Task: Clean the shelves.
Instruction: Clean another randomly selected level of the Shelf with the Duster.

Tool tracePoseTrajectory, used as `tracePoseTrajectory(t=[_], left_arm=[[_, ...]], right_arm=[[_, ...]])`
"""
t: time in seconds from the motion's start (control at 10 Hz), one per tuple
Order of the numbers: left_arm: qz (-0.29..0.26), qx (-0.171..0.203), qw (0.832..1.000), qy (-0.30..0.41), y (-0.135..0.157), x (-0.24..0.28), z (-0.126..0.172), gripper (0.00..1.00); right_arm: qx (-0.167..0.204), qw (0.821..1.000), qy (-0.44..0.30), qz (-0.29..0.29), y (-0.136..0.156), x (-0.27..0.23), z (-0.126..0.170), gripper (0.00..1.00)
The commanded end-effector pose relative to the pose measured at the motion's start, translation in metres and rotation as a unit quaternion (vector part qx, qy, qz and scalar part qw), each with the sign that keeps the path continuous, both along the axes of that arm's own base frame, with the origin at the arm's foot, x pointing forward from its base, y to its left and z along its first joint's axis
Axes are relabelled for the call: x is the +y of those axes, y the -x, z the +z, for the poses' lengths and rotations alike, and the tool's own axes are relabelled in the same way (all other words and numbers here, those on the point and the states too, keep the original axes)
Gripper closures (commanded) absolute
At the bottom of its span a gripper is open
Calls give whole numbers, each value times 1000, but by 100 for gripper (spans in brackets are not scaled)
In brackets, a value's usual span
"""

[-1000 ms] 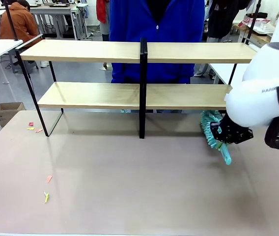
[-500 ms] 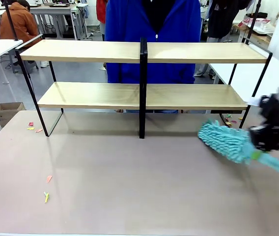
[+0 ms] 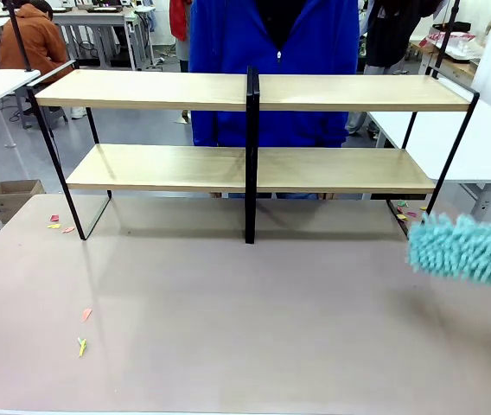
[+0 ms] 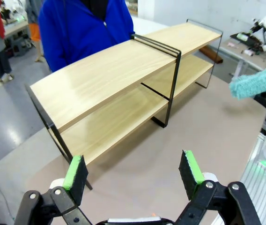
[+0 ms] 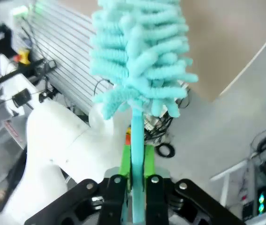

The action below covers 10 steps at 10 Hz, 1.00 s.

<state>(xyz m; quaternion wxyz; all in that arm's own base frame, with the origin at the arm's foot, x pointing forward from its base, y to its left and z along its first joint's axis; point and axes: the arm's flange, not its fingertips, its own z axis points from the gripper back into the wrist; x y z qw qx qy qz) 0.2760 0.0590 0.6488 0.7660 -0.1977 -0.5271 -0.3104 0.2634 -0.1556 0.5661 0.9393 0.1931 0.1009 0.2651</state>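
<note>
Shelves: the shelves [image 3: 254, 164] stand at the far side of the table [image 3: 228, 320], two long wood boards in a thin black frame with a black post in the middle.
Duster: a fluffy teal duster [image 3: 466, 251] hangs over the table's right edge, near the shelves' right end but apart from them.
Right gripper: the right gripper [image 5: 134, 187] is squeezed tight on the duster's handle.
Left gripper: the left gripper [image 4: 134, 176] has its green pads [image 4: 75, 172] wide apart, holding nothing.
Person: someone in a blue top [image 3: 271, 52] stands behind the shelves.
Scraps: small colored bits [image 3: 82, 333], maybe paper, lie on the table's left side.
</note>
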Motion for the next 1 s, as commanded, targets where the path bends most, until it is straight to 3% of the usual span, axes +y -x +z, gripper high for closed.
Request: tracePoseTrajectory(t=[0.0,0.1,0.2,0.3,0.5,0.6,0.7,0.9], left_arm=[[0,-1,1000,2,-1,0,0,0],[0,-1,1000,2,-1,0,0,0],[0,-1,1000,2,-1,0,0,0],[0,-1,1000,2,-1,0,0,0],[0,-1,1000,2,-1,0,0,0],[0,-1,1000,2,-1,0,0,0],[0,-1,1000,2,-1,0,0,0],[0,-1,1000,2,-1,0,0,0]], right_arm=[[-80,990,-102,64,-11,-25,22,88],[-139,965,-208,75,-3,-47,33,88],[-155,936,-301,101,3,-69,40,88],[-168,899,-396,87,3,-91,47,88],[-215,843,-492,40,-15,-111,52,88],[-216,825,-521,-25,-26,-111,53,88],[-216,898,-383,34,9,-100,45,88],[-216,898,-383,34,9,-100,45,88]])
